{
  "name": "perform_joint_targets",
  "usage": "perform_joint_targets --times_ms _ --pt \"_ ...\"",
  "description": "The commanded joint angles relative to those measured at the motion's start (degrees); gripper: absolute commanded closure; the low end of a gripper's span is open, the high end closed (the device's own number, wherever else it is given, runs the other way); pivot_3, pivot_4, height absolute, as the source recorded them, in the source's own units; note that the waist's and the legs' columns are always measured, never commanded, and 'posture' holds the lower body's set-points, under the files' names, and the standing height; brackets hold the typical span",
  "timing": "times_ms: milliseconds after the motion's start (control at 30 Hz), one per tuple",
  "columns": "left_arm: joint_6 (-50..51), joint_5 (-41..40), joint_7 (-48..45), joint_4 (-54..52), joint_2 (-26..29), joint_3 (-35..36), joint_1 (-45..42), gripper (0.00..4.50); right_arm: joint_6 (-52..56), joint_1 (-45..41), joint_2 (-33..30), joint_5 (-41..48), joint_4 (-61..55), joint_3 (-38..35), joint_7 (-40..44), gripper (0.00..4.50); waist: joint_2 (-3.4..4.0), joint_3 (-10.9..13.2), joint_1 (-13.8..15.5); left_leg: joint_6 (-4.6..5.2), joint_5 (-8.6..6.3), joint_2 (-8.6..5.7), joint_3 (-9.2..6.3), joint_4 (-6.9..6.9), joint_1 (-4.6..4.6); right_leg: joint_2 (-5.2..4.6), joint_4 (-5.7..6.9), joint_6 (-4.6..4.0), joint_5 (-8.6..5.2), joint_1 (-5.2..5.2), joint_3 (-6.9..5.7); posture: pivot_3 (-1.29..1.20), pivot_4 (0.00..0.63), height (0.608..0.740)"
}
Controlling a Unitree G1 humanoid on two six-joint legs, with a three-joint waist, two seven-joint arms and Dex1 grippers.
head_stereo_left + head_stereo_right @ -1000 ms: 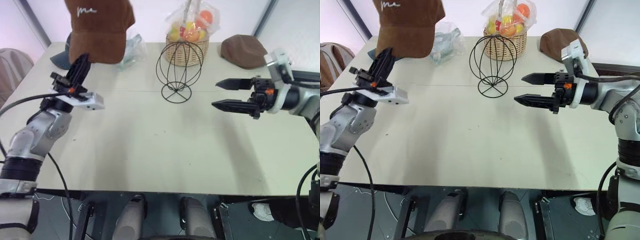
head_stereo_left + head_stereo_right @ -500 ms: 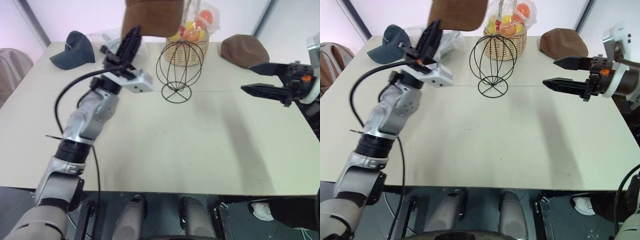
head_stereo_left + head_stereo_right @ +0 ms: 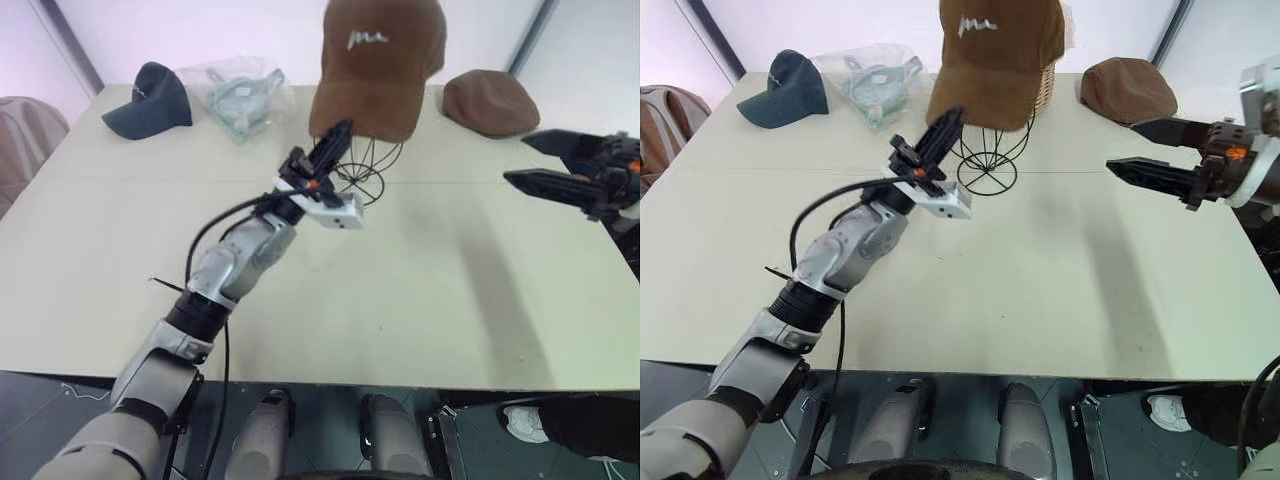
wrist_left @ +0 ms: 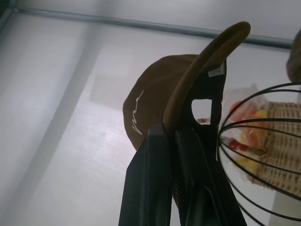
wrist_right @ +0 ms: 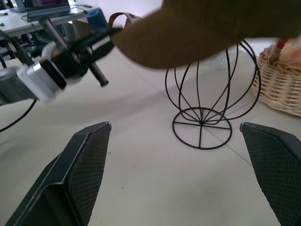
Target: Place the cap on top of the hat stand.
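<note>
The brown corduroy cap (image 3: 375, 60), white script on its front, hangs over the black wire hat stand (image 3: 987, 170) and hides the globe's top. I cannot tell whether cap and wires touch. My left gripper (image 3: 335, 140) points up from the near left of the stand and is shut on the cap's lower rim. In the left wrist view its fingers (image 4: 150, 179) pinch that rim beside the wire hoops (image 4: 254, 141). My right gripper (image 3: 515, 158) hovers open and empty, well off to the right of the stand (image 5: 201, 123).
At the table's back left lie a dark navy cap (image 3: 150, 95) and a clear plastic bag (image 3: 240, 85). A brown flat cap (image 3: 490, 100) lies back right. Behind the stand is a wicker basket (image 5: 282, 89) of fruit. The pale table (image 3: 420, 300) is open in front.
My left arm has swung right, carrying the cap from the table's left side to over the hat stand. My right gripper has drawn back to the right and stays open.
</note>
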Motion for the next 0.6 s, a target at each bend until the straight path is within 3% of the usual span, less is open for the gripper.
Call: perform_joint_targets --times_ms 33,267,600 --pt "1.00 2.16 2.68 1.07 -0.76 -1.47 -0.66 4.45 -0.02 -0.92 -1.38 1.10 0.17 -2.52 -0.09 0.00 0.00 0.00 -0.02 0.00 0.00 0.00 0.00 0.00 0.00 0.00 0.00 0.00 0.00 0.00 0.00 0.00 0.150 0.740" --pt "2.14 3.57 4.61 4.84 -1.88 -3.87 -0.38 4.45 0.08 0.14 -1.29 1.43 -0.38 -2.99 -0.54 0.00 0.00 0.00 0.02 0.00 0.00 0.00 0.00 -0.01 0.00 0.00 0.00 0.01 0.00 0.00 0.00 0.00 0.150 0.740" --pt "4.93 3.71 2.00 -0.21 -2.78 -4.61 4.55 4.45 -0.24 1.03 -1.16 1.49 -0.44 -3.26 -0.91 0.00 0.00 0.00 0.01 0.00 0.00 0.00 0.00 0.00 0.00 -0.01 0.00 0.00 -0.01 0.00 0.00 0.00 0.150 0.740"
